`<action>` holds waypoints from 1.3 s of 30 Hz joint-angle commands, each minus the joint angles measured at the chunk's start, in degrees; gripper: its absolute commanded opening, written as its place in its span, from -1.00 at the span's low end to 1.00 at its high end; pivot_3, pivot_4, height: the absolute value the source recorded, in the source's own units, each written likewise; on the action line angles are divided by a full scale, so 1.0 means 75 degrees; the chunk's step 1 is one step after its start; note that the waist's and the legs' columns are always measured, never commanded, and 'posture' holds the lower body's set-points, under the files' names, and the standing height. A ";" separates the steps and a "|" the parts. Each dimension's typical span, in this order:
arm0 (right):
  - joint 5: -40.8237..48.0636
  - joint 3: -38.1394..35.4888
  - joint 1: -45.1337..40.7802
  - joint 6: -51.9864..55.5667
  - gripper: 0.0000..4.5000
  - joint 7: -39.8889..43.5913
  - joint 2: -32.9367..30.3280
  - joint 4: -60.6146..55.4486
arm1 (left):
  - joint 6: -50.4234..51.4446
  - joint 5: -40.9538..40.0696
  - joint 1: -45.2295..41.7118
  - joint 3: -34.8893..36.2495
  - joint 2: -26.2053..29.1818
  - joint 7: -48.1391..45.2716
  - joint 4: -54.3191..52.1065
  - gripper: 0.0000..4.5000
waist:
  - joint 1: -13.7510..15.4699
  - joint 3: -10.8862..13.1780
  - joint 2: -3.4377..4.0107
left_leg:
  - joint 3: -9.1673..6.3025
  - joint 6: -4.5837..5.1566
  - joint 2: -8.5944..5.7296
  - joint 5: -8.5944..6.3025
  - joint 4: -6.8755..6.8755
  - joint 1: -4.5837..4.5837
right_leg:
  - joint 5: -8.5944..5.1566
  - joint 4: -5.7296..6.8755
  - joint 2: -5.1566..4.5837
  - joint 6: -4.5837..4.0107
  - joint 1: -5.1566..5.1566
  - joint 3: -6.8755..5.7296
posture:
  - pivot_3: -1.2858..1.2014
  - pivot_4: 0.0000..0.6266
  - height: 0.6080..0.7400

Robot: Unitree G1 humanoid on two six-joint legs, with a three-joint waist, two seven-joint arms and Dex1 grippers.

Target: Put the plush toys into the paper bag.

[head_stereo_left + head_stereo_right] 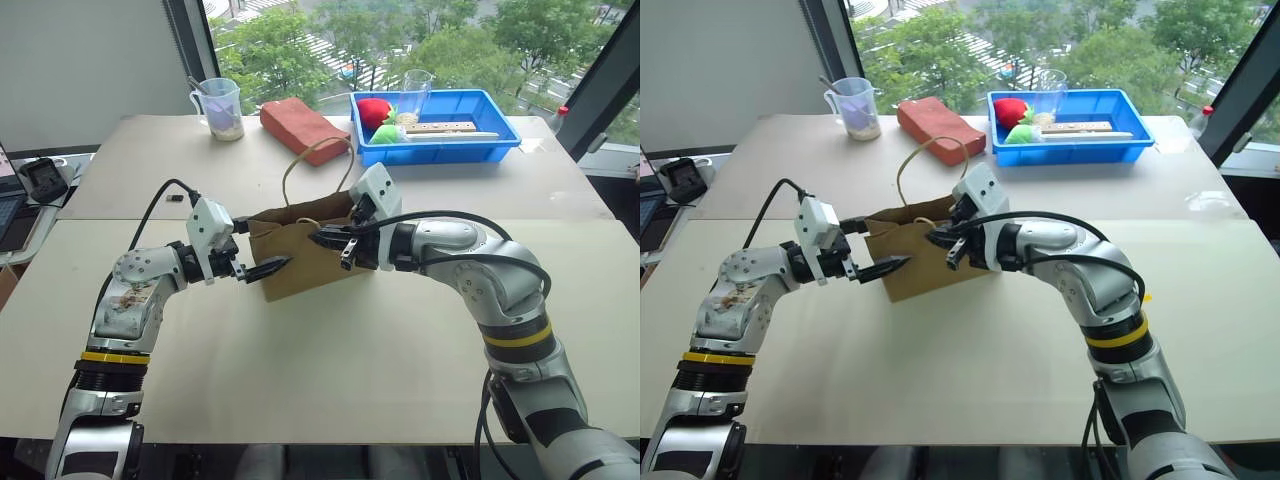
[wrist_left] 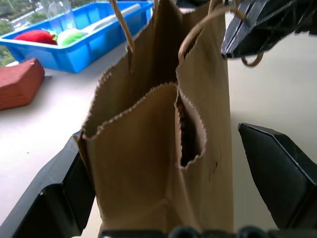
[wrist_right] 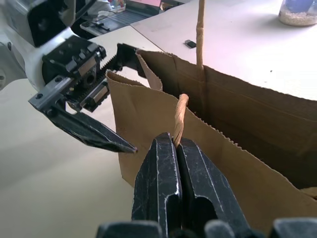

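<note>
A: Bag status?
B: Paper bag (image 1: 300,250) upright mid-tabletop (image 1: 330,370), mouth open. Right gripper (image 3: 177,148) jaws clenched on the near handle cord (image 3: 180,118) at the rim.
A: Left?
B: Left gripper (image 1: 262,262) jaws released, spread wide, straddling the bag's narrow side.
A: Toys?
B: Red and green soft items sit in the blue tray (image 1: 480,145).

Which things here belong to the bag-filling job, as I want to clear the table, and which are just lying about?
Job: red soft item, green soft item, paper bag; its handle, pinched in the shut right gripper; open left gripper astride the bag's end.
Lying about: blue tray, reddish block, measuring cup.
</note>
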 commanded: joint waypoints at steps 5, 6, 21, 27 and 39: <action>0.0024 -0.0142 -0.0259 0.0061 -1.00 -0.0055 0.0028 -0.0305 | -0.0508 0.0041 -0.0364 -0.0061 -0.0215 -0.0196 0.0447 -0.27 | 0.0025 0.0000 0.0000 | -0.0001 0.0000 0.0000 0.0000 0.0000 -0.0001 | 0.0000 0.0002 0.0000 0.0000 -0.0001 0.0000 | 0.03 -0.52 1.00; 0.0018 -0.0143 -0.0257 0.0056 -1.00 -0.0057 0.0020 -0.0310 | -0.0512 0.0036 -0.0395 -0.0063 -0.0239 -0.0215 0.0467 -0.50 | 0.0038 0.0000 0.0000 | -0.0001 0.0000 0.0000 0.0000 0.0000 -0.0004 | 0.0000 0.0001 0.0000 0.0000 -0.0001 -0.0001 | 0.03 -0.52 1.00; 0.0174 -0.0755 -0.0685 -0.0322 0.67 0.0503 -0.0812 -0.0841 | -0.0093 -0.0106 -0.0838 -0.0052 -0.0383 -0.0444 0.0874 -1.00 | 0.0032 0.0000 -0.0001 | -0.0001 0.0000 -0.0002 0.0000 0.0004 -0.0005 | 0.0000 0.0002 0.0000 0.0000 0.0002 -0.0001 | 0.03 -0.52 1.00; 0.0448 -0.1361 -0.0857 -0.0198 0.99 0.0795 -0.1632 -0.1247 | -0.0119 -0.0116 -0.1228 -0.0073 -0.0354 -0.0839 0.1340 -1.00 | 0.0032 0.0000 -0.0001 | -0.0001 0.0002 -0.0002 -0.0001 0.0003 -0.0007 | 0.0000 0.0001 0.0000 0.0001 0.0005 -0.0003 | 0.03 -0.52 1.00; 0.3064 -0.2851 -0.0477 0.1155 0.99 0.2858 -0.4390 -0.1530 | -0.0673 -0.0267 -0.1476 -0.0620 -0.0024 -0.3665 0.1958 -1.00 | 0.0042 0.0001 -0.0002 | 0.0003 0.0019 0.0001 -0.0011 0.0008 -0.0016 | -0.0001 -0.0028 0.0000 0.0002 0.0014 -0.0005 | 0.03 -0.52 1.00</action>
